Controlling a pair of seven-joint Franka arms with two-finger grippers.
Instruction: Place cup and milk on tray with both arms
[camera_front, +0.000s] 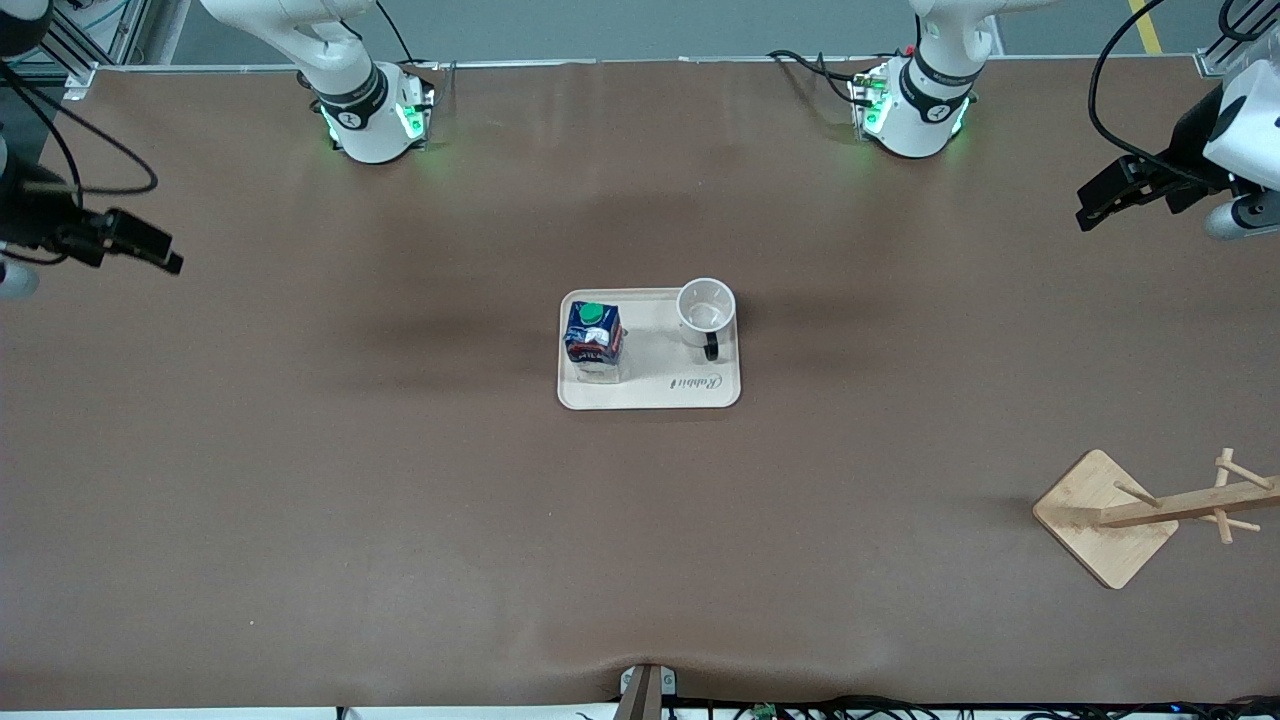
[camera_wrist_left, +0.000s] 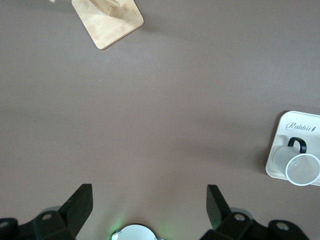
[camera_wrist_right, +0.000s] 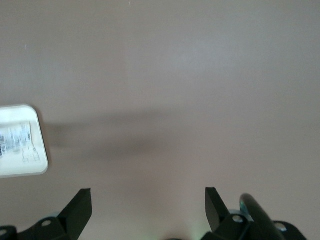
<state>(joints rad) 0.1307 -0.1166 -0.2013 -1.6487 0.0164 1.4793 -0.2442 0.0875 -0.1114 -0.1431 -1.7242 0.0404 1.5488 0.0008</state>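
Note:
The cream tray (camera_front: 650, 385) lies at the middle of the table. The dark-blue milk carton (camera_front: 593, 338) with its green cap stands on the tray's end toward the right arm. The white cup (camera_front: 706, 312) stands upright on the tray's corner toward the left arm, with its black handle pointing toward the front camera. My left gripper (camera_front: 1095, 205) is open and empty over the table's left-arm end; its wrist view (camera_wrist_left: 150, 192) shows the cup (camera_wrist_left: 301, 167) and the tray (camera_wrist_left: 280, 125) far off. My right gripper (camera_front: 165, 258) is open and empty over the right-arm end; its wrist view (camera_wrist_right: 148, 195) shows the tray's end (camera_wrist_right: 40, 165).
A wooden rack (camera_front: 1180, 505) with pegs stands on a square base (camera_front: 1100, 515) near the front camera at the left arm's end; the base also shows in the left wrist view (camera_wrist_left: 107, 20). Brown tabletop (camera_front: 400, 480) surrounds the tray.

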